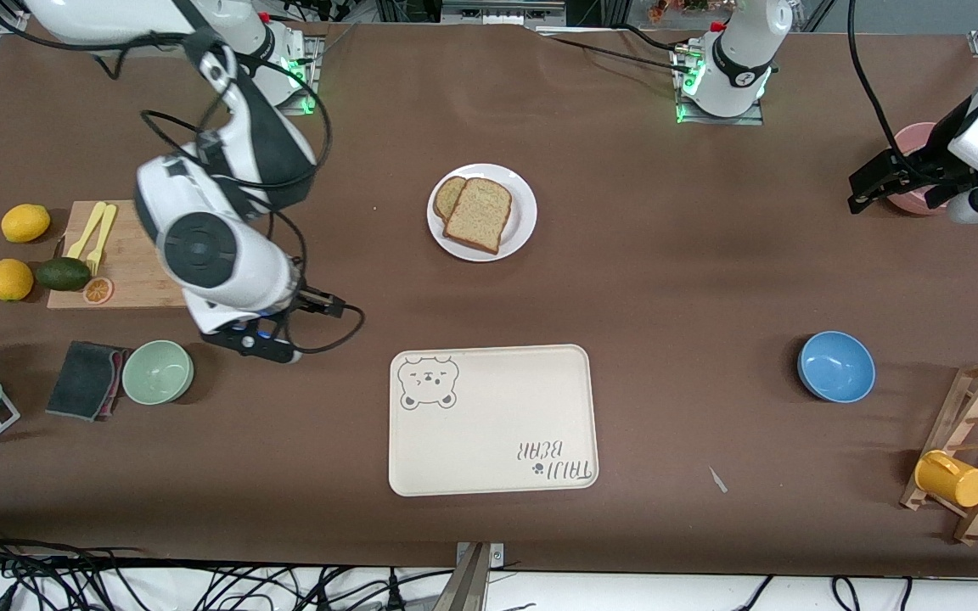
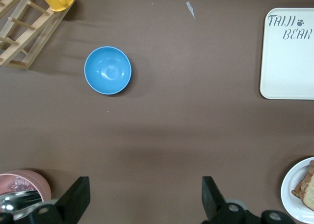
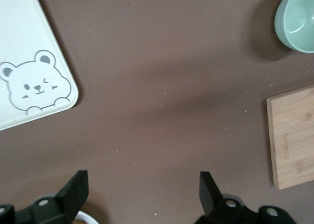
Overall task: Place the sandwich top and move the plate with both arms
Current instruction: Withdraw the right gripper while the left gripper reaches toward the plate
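The white plate (image 1: 523,219) sits mid-table, closer to the robots' bases than the tray. The sandwich top (image 1: 478,215), a tan speckled slice with brown crust, lies on it over another slice (image 1: 448,195) whose rounded edge peeks out. My right gripper (image 3: 142,189) hangs open and empty over bare table between the cutting board and the tray. The plate's rim (image 3: 86,217) shows by one of its fingers. My left gripper (image 1: 890,182) (image 2: 142,199) is open and empty over the table at the left arm's end, beside a pink cup. The plate's edge (image 2: 293,187) shows in its wrist view.
A cream bear-print tray (image 1: 493,420) lies nearer the front camera than the plate. A blue bowl (image 1: 835,366), a wooden rack (image 1: 977,450) with a yellow mug and the pink cup (image 1: 915,140) are at the left arm's end. A cutting board (image 1: 128,255), a green bowl (image 1: 158,372) and a cloth are at the right arm's end.
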Motion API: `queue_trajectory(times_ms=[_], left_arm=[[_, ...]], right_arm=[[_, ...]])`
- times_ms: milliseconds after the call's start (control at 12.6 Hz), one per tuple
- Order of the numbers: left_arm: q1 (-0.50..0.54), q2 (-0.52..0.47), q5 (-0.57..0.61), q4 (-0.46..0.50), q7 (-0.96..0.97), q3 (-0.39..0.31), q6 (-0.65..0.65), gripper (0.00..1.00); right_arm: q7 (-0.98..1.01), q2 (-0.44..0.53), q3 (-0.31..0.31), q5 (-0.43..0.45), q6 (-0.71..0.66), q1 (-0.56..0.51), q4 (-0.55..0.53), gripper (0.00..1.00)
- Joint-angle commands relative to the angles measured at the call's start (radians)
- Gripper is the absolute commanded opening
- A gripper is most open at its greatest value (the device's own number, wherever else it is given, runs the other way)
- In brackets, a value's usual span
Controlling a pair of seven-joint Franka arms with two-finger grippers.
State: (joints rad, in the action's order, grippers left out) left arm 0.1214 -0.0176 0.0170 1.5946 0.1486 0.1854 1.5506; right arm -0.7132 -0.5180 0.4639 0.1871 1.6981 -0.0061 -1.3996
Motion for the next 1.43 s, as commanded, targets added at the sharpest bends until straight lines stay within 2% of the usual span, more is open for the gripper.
queue_trajectory(times_ms=[0, 238, 397, 556, 715, 874, 1032, 1112, 1191, 1350], left_arm=[[0.006, 0.013, -0.025, -0.024, -0.003, -0.001, -0.026, 1.0], [0.007, 0.03, -0.025, -0.013, 0.006, -0.001, -0.027, 1.0], [0.009, 0.07, -0.025, -0.016, 0.005, -0.001, -0.026, 1.0], [0.011, 0.102, -0.025, -0.012, 0.002, 0.0, -0.026, 1.0], [0.009, 0.125, -0.028, -0.007, -0.001, 0.0, -0.026, 1.0], [0.017, 0.148, -0.11, -0.005, -0.006, -0.001, -0.024, 1.0], [0.015, 0.153, -0.149, 0.042, -0.006, -0.003, 0.015, 1.0], [0.014, 0.14, -0.152, 0.091, -0.007, -0.001, 0.057, 1.0], [0.006, 0.127, -0.166, 0.128, -0.007, -0.001, 0.086, 1.0], [0.004, 0.122, -0.268, 0.207, -0.042, -0.003, 0.133, 1.0]], right_arm=[[0.099, 0.085, -0.001, -0.052, -0.028, -0.06, -0.025, 1.0], [0.127, 0.115, -0.066, -0.052, -0.069, -0.067, -0.025, 1.0], [0.217, 0.162, -0.086, -0.052, -0.086, -0.072, -0.025, 1.0], [0.358, 0.179, -0.155, -0.054, -0.086, -0.074, -0.025, 1.0], [0.386, 0.21, -0.197, -0.054, -0.089, -0.074, -0.025, 1.0], [0.406, 0.229, -0.211, -0.055, -0.089, -0.074, -0.032, 1.0], [0.432, 0.243, -0.22, -0.055, -0.084, -0.077, -0.035, 1.0], [0.443, 0.263, -0.218, -0.075, -0.086, -0.096, -0.038, 1.0], [0.446, 0.271, -0.217, -0.131, -0.084, -0.133, -0.038, 1.0], [0.491, 0.302, -0.253, -0.169, -0.074, -0.131, -0.064, 1.0]])
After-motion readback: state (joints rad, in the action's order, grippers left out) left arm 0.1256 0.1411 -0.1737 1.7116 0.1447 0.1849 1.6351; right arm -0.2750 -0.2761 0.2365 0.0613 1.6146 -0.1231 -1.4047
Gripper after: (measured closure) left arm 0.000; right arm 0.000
